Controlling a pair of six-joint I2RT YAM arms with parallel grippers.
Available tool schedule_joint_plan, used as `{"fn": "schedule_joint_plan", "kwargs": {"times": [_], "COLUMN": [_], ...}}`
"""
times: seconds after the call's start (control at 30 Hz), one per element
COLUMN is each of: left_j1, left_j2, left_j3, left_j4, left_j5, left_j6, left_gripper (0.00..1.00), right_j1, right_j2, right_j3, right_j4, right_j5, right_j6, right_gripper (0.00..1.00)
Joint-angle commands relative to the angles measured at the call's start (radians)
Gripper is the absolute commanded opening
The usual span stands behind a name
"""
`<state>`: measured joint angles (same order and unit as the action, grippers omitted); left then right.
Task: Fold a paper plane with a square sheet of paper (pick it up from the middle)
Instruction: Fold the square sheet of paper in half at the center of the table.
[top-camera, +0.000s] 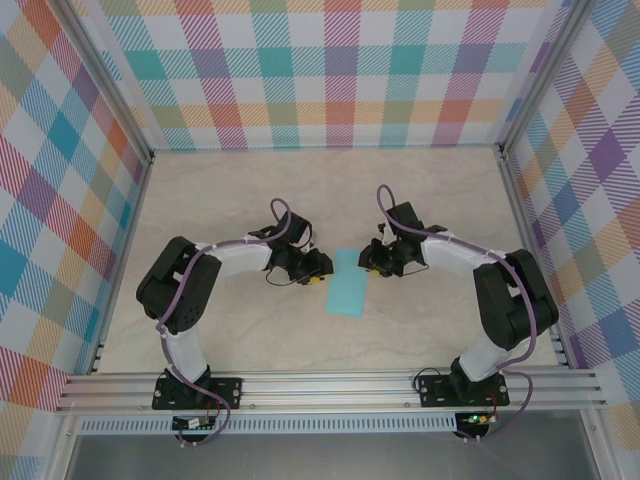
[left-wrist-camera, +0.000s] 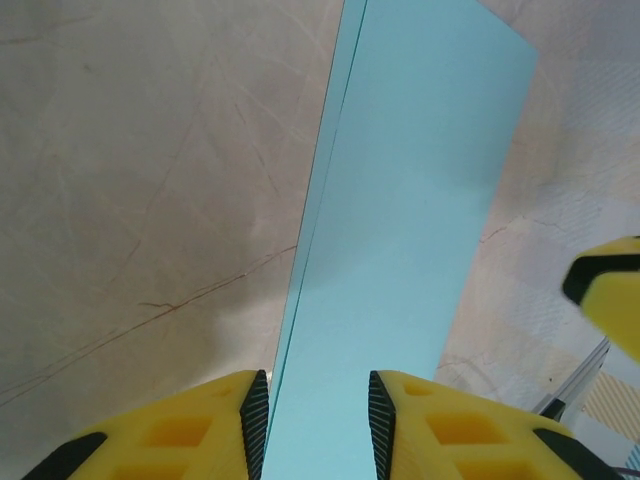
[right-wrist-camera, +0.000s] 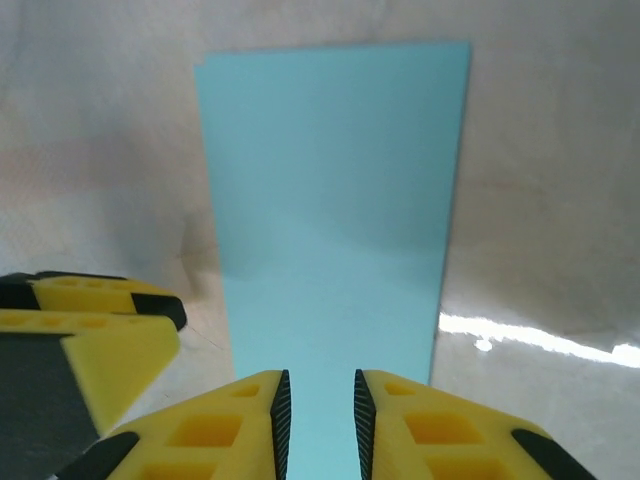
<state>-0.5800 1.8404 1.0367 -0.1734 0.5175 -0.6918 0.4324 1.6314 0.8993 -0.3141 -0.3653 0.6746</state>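
The square sheet of paper (top-camera: 348, 283) lies on the table between both arms as a long turquoise strip, folded in half. In the left wrist view the paper (left-wrist-camera: 410, 200) shows two layers along its left edge. My left gripper (top-camera: 322, 275) sits at the strip's left side, jaws apart over the paper (left-wrist-camera: 319, 420). My right gripper (top-camera: 366, 262) is at the strip's upper right, and its jaws stand a narrow gap apart (right-wrist-camera: 318, 420) above the paper (right-wrist-camera: 335, 200). Neither pair of pads pinches the sheet.
The beige marbled table (top-camera: 250, 200) is walled by checked panels (top-camera: 330, 70) at the back and both sides. An aluminium rail (top-camera: 330, 385) carries the arm bases at the near edge. The two grippers are close together; the left one's finger (right-wrist-camera: 90, 330) appears in the right wrist view.
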Motion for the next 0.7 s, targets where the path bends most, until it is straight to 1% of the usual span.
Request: {"fn": "schedule_joint_plan", "kwargs": {"times": [0.0,0.2,0.27,0.37,0.5,0.67], "left_j1": [0.009,0.009,0.008,0.008,0.008,0.005], "left_j2": [0.025,0.035,0.037,0.038,0.041,0.048], "left_j3": [0.014,0.020,0.020,0.020,0.023,0.028], "left_j4": [0.010,0.003,0.002,-0.006,-0.007,-0.008], "left_j5": [0.031,0.029,0.025,0.023,0.032,0.037], "left_j6": [-0.010,-0.008,-0.007,-0.002,0.000,0.001], "left_gripper": [0.35,0.35,0.35,0.35,0.36,0.36], "right_j1": [0.005,0.006,0.008,0.008,0.008,0.008], "right_j2": [-0.024,-0.021,-0.020,-0.015,0.012,0.023], "right_j3": [-0.063,-0.129,-0.131,-0.131,-0.140,-0.151], "right_j4": [0.076,0.146,0.145,0.119,0.150,0.149], "right_j5": [-0.079,-0.124,-0.123,-0.089,-0.115,-0.103], "right_j6": [0.056,0.086,0.087,0.075,0.076,0.069], "right_gripper": [0.26,0.26,0.27,0.27,0.27,0.27]}}
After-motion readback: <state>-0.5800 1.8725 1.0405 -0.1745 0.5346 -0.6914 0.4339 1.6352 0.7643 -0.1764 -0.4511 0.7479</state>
